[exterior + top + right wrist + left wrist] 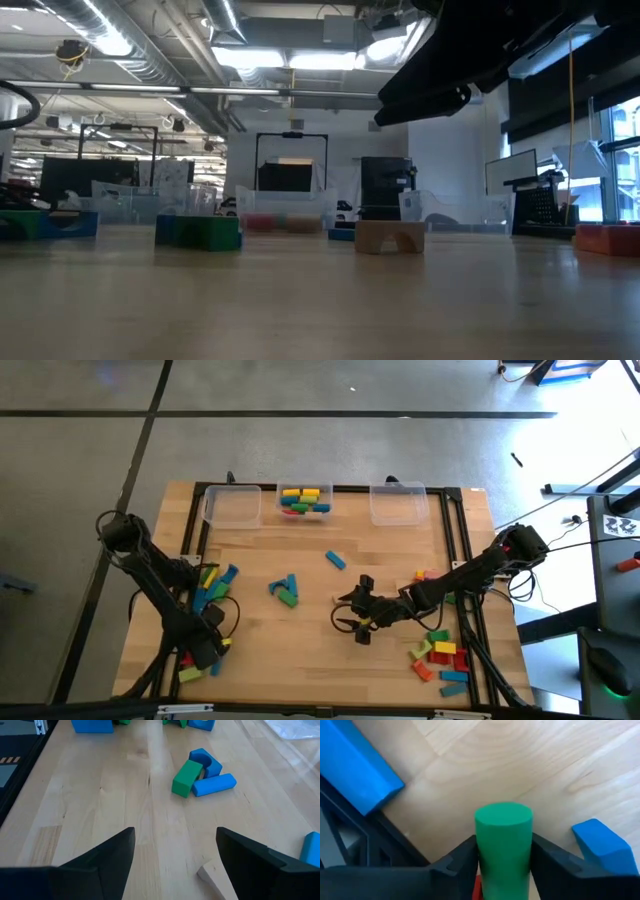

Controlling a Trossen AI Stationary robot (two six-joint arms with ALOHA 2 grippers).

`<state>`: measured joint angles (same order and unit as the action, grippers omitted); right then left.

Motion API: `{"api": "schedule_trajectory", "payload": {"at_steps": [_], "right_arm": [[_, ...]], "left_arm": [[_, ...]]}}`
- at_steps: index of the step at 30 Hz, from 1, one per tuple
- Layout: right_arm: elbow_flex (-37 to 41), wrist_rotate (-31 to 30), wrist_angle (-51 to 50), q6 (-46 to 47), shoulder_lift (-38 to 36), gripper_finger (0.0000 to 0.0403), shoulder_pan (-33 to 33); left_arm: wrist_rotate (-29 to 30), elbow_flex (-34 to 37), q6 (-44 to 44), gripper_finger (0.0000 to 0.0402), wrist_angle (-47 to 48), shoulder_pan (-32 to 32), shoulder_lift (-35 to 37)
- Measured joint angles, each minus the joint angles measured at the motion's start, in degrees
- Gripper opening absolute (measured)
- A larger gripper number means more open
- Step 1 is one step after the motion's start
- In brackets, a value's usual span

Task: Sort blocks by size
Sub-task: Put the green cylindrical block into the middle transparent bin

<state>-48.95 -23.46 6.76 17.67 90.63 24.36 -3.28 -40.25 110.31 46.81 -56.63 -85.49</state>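
Your left gripper (504, 865) has its two fingers pressed against the sides of a green cylinder (503, 840), so you are pinching one block down in the left pile (205, 600), the cluster farthest to the left of the middle bin (305, 501). Bare wood shows beyond the cylinder's top, with a blue block (355, 765) on one side of it and another blue block (602, 845) on the other.

Your right gripper (175, 862) is spread wide over bare wood with nothing between its fingers. It hangs out over the table, well in front of the middle bin and slightly to its right.

Judge your progress as early. The middle bin holds only a handful of blocks, and the left bin (232, 505) and right bin (397, 502) beside it look bare. Still to sort: the left pile, the right pile (440, 655) in front of the right bin, a small cluster (286, 590) of green and blue pieces, and a lone blue bar (335, 560) in front of the middle bin. Nearly all the sorting is left.
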Motion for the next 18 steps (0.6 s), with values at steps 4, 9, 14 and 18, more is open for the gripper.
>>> {"api": "schedule_trajectory", "payload": {"at_steps": [4, 9, 14, 18], "right_arm": [[0.0, 0.0, 0.0, 0.0, 0.0, 0.028, 0.0], [0.0, 0.0, 0.1, 0.0, 0.0, 0.028, 0.0], [0.0, 0.0, 0.1, 0.0, 0.0, 0.028, 0.0], [0.0, 0.0, 0.0, 0.0, 0.0, 0.028, 0.0]], "left_arm": [[-0.4, -0.6, -3.8, 0.0131, 0.7, 1.3, 0.1], [-0.3, -3.9, -7.9, 0.0131, 7.0, 4.2, 2.0], [4.9, -8.4, -12.9, 0.0131, 15.3, 8.7, 5.7], [12.6, -10.9, -20.0, 0.0131, 16.6, 13.6, 9.2]]}}
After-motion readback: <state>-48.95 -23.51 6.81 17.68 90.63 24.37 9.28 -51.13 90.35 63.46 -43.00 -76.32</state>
